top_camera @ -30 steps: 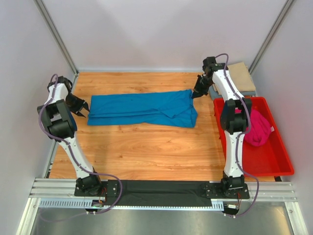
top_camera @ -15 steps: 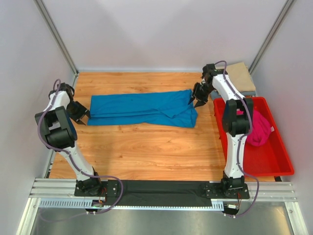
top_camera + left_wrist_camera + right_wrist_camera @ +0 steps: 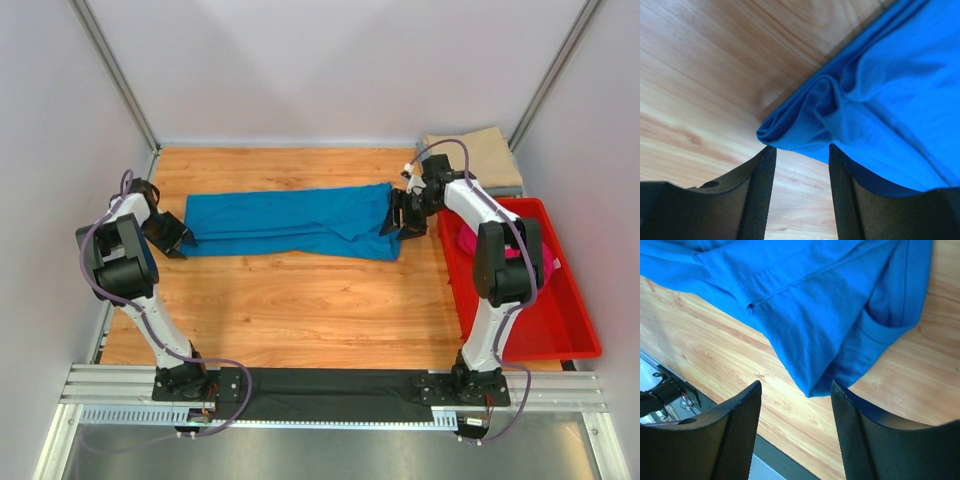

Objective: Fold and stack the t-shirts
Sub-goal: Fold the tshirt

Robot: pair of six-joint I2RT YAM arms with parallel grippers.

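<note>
Blue t-shirt [image 3: 290, 222] lies long-folded across far half of table [image 3: 300, 310], left gripper [image 3: 180, 240] & right gripper [image 3: 403, 224] at its ends, both w/ jaws apart, empty; cloth prob. soft, light, floppy, so pinch layered end corners.

The top view looks down from high behind the near edge, taking in the whole table [image 3: 300, 310]. The 2 wrist views sit close over opposite ends of the blue shirt [image 3: 290, 220], which all 3 share.

Blue t-shirt [image 3: 290, 220] lies folded into a long band; magenta t-shirt [image 3: 551, 268] crumpled; tan t-shirt [image 3: 468, 146] folded flat.
</note>
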